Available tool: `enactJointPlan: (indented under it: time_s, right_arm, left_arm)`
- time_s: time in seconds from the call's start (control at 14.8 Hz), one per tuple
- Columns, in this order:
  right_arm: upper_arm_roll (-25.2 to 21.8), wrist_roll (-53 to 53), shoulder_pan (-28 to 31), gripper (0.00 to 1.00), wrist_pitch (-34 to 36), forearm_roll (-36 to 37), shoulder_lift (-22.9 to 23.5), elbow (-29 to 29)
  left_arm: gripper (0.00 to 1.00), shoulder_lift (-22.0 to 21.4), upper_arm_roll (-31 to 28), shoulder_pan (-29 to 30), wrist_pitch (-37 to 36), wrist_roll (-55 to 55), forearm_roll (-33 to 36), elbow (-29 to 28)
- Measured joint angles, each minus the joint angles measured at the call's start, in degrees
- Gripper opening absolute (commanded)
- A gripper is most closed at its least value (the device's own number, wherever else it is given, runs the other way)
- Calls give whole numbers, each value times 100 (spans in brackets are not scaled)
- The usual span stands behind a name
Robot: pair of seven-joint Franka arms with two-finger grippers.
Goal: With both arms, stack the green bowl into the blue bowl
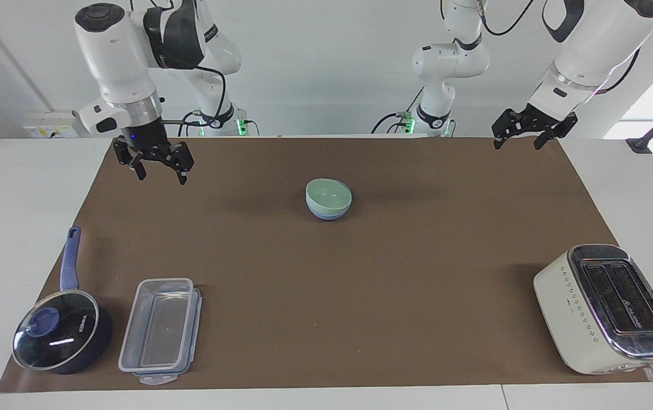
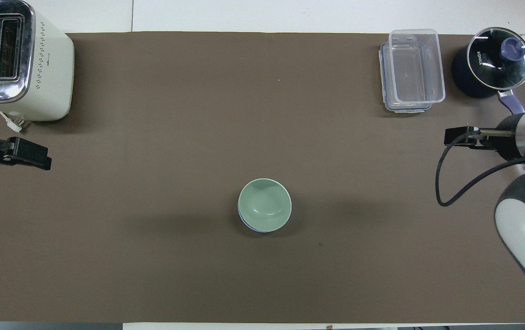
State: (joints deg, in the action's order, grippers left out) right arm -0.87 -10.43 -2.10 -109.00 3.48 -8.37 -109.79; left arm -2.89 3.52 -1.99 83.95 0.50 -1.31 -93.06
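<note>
The pale green bowl (image 1: pixel 329 195) sits nested inside the light blue bowl (image 1: pixel 326 214) in the middle of the brown mat, nearer the robots than the mat's centre. In the overhead view the green bowl (image 2: pixel 264 204) covers the blue bowl (image 2: pixel 243 222) except for a thin rim. My right gripper (image 1: pixel 161 177) is open and empty, up in the air over the mat's corner at the right arm's end, well apart from the bowls; it also shows in the overhead view (image 2: pixel 450 137). My left gripper (image 1: pixel 518 144) is open and empty, waiting over the mat's edge at the left arm's end (image 2: pixel 42 160).
A cream toaster (image 1: pixel 605 310) stands far from the robots at the left arm's end. A clear lidded container (image 1: pixel 161 330) and a dark blue saucepan with a glass lid (image 1: pixel 58 336) stand far from the robots at the right arm's end.
</note>
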Motion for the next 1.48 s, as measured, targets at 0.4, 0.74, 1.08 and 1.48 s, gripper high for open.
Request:
enactJointPlan:
  time_s: [0.4,0.74,1.08,1.48]
  right_arm:
    - [14,326,212,100,1343,0,362,1252]
    - [31,326,181,100,1820,0,611,1625]
    - [8,326,284,100,1876,0,617,1549]
    - [56,326,257,100,1877,-5,606,1539]
  left_arm:
    - [100,0,0,0,0,0,0,0]
    - [100,0,0,0,0,0,0,0]
    - [100,0,0,0,0,0,0,0]
    - [100,0,0,0,0,0,0,0]
